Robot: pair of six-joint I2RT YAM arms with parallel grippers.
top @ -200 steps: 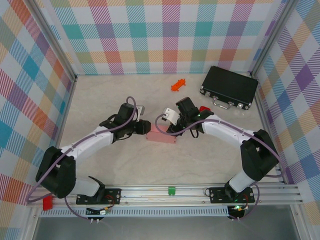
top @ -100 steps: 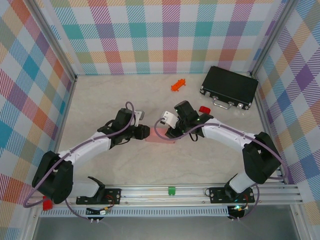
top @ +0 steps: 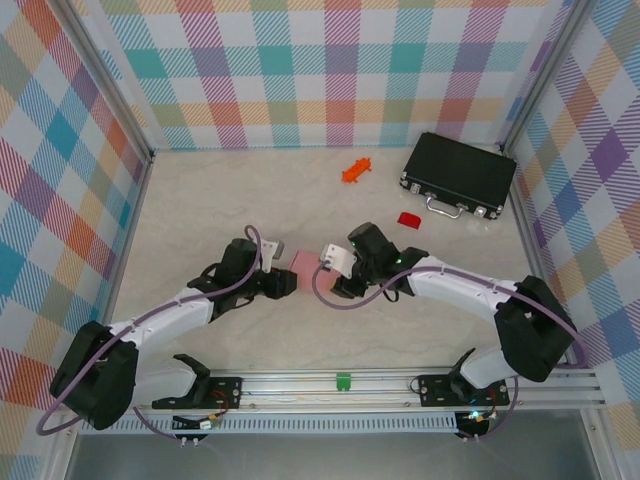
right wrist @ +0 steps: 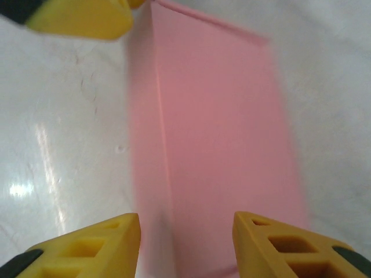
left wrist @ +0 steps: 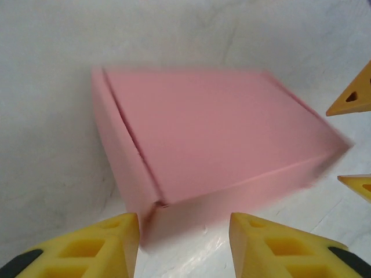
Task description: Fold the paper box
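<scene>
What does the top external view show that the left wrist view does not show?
Top external adds: the black case, the orange object and the small red object, all farther back on the table. Left wrist adds: the seam along one edge of the paper box, and the open jaws of the left gripper. Both share: the pink box, folded shut, in mid-air above the pale table.
</scene>
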